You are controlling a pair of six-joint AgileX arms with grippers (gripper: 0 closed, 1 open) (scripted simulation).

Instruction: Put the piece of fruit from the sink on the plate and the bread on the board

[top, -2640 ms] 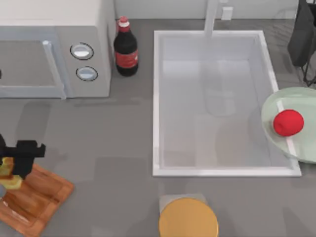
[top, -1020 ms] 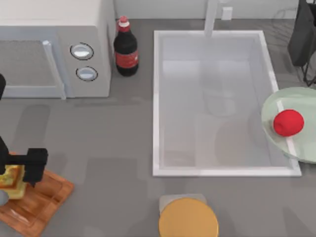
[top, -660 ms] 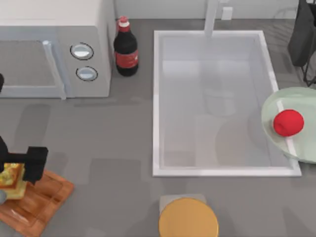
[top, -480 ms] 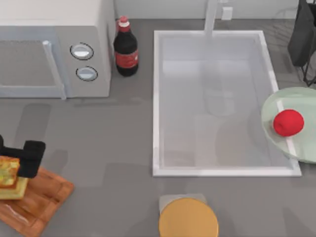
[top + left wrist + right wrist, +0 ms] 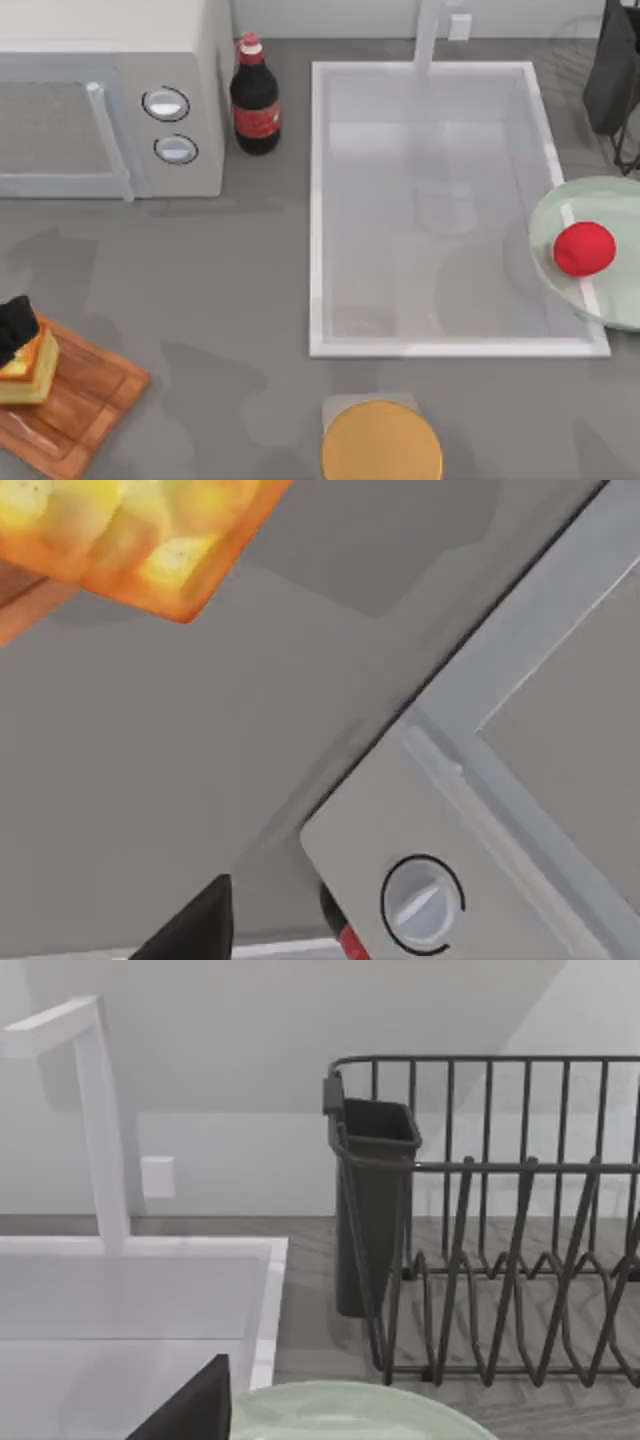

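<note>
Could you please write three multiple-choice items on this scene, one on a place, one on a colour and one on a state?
1. Where does the piece of fruit lie?
A. in the sink
B. on the plate
C. on the board

2. What colour is the round disc at the table's near edge, below the sink?
A. orange-yellow
B. blue
C. pale green

3. How does the bread stand with the board?
A. resting on it
B. lying beside it on the table
C. inside the microwave

Answers:
1 B, the red fruit sits on the pale green plate at the table's right.
2 A, the disc is orange-yellow in the top view.
3 A, the bread rests on the board's left part, with the left hand just above it.
</note>
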